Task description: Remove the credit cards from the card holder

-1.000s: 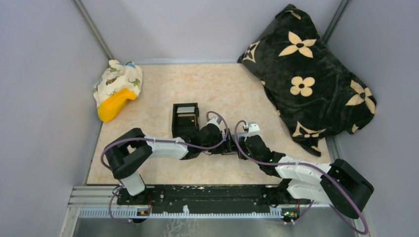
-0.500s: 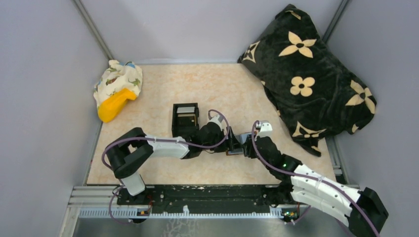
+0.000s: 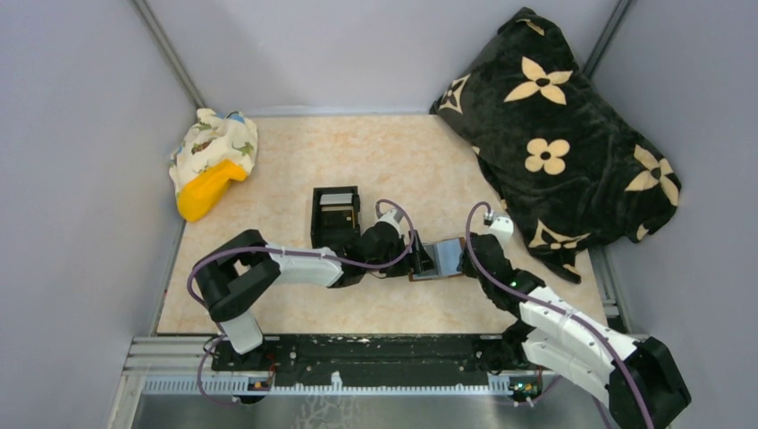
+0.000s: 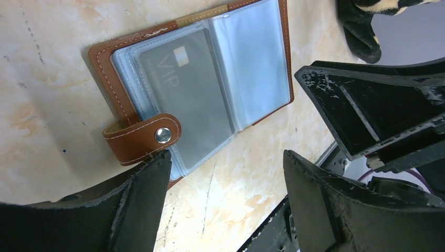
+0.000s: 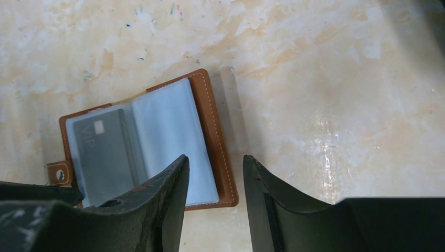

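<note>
The right gripper [image 5: 215, 160] has drawn rightward, narrowly parted and empty; the left gripper [image 4: 228, 157] gapes wide. The reddish-brown leather card holder [image 4: 157, 47] lies open on the beige table [image 3: 295, 161] between them. Next: pinching out the grey VIP card [image 4: 183, 89].

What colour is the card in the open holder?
The card is grey, marked VIP; clearest in left wrist view.
</note>
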Controlling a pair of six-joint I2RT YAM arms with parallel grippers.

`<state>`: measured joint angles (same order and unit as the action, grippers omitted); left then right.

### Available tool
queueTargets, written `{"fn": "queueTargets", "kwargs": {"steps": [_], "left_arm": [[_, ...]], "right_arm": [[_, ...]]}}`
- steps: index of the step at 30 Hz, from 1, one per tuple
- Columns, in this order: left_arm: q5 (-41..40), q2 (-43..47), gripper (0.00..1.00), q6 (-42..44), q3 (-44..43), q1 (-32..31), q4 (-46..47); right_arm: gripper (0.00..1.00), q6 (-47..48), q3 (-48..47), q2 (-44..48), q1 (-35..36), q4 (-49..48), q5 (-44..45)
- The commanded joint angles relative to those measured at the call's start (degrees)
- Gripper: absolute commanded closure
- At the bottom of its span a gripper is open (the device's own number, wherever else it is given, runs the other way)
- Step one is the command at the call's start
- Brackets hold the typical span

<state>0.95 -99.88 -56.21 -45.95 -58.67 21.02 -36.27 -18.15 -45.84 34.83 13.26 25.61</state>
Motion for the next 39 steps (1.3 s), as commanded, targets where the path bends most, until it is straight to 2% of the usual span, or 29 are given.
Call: {"fn": "queueTargets", "kwargs": {"steps": [1,6,12,20,31,39], "left_arm": [[-0.43,0.31,0.16,-0.47,0.77,0.49,1.13],[-0.03,0.21,0.16,-0.47,0.96,0.66,1.35],[-0.07,0.55,0.16,-0.65,1.82,0.97,1.66],[-0.78,1.36,0.16,-0.77,2.38,1.28,1.22],[-0.41,0.44,0.15,-0.34,0.92,1.37,1.18],[0.33,-3.59,0.16,0.98,-4.23,1.44,-0.25]], "right_arm": [[0.57,-0.07,-1.91,-2.92,-0.98,-3.36,-1.2],[0.6,0.14,-0.76,-7.08,-0.99,-7.09,-4.11],[0.72,0.02,0.76,-7.16,-0.99,-9.6,-5.95],[1.0,0.07,1.99,-6.93,-0.99,-10.31,-7.43],[1.0,-0.11,3.62,-6.92,-0.97,-11.81,-9.65],[1.0,-1.18,4.53,-6.79,-0.98,-12.79,-11.37]]}}
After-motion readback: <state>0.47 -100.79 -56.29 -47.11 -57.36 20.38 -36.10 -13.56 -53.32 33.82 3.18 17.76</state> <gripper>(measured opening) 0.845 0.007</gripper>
